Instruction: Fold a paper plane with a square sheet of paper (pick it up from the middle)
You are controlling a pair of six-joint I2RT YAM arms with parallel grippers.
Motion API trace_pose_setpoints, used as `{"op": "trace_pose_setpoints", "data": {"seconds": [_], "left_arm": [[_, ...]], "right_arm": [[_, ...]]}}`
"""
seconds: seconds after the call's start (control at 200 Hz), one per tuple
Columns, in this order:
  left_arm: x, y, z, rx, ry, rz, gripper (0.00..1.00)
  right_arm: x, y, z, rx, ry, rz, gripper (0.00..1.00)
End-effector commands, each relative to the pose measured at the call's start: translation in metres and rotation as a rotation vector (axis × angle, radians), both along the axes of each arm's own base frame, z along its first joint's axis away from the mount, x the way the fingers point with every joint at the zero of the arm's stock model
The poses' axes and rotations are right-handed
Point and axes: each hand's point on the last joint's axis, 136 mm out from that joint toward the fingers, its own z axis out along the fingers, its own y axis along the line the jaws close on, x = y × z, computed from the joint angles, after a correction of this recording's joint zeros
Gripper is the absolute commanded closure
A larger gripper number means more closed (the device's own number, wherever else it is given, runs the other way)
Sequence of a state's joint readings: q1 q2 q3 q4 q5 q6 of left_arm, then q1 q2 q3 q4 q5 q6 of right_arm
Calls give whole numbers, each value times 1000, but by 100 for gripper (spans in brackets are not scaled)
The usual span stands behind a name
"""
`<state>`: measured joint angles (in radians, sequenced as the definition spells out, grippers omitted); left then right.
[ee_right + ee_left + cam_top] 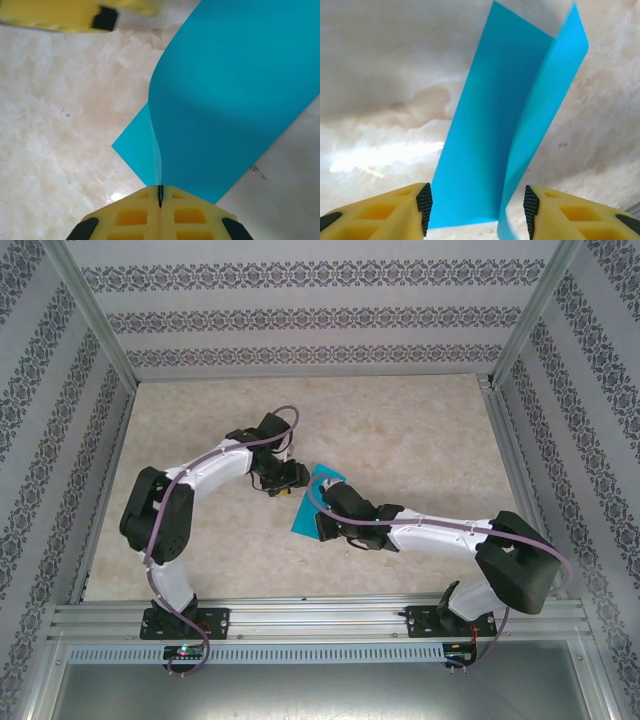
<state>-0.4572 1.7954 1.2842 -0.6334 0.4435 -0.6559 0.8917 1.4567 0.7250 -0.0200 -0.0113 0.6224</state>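
Note:
The square sheet of paper (306,512) is teal-blue and bent along a fold near the table's middle, partly lifted. My right gripper (325,508) is shut on its edge. In the right wrist view the yellow jaws (160,196) pinch the sheet (235,100), which curves up and away in two layers. My left gripper (285,486) stands just left of the sheet. In the left wrist view it is open (477,210), and the folded sheet (505,115) rises between its black pads (424,206) without touching either one.
The beige marbled tabletop (400,430) spreads around the paper, fenced by metal frame posts and patterned walls. A yellow finger of the left gripper (75,12) sits at the top left of the right wrist view, close to the sheet.

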Motion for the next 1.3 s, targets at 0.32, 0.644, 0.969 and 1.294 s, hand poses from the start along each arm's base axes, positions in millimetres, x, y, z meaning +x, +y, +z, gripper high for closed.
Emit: {"op": "trace_pose_setpoints", "data": {"seconds": [0.32, 0.644, 0.969, 1.294], "left_arm": [[-40, -25, -14, -75, 28, -45, 78], [-57, -42, -49, -39, 100, -89, 85], [-68, -25, -68, 53, 128, -75, 88], [-70, -19, -73, 89, 136, -87, 88]], "right_arm": [[5, -8, 7, 261, 114, 2, 99], [10, -21, -3, 205, 131, -53, 97], [15, -31, -12, 130, 157, -80, 97], [26, -31, -18, 54, 166, -62, 97]]}}
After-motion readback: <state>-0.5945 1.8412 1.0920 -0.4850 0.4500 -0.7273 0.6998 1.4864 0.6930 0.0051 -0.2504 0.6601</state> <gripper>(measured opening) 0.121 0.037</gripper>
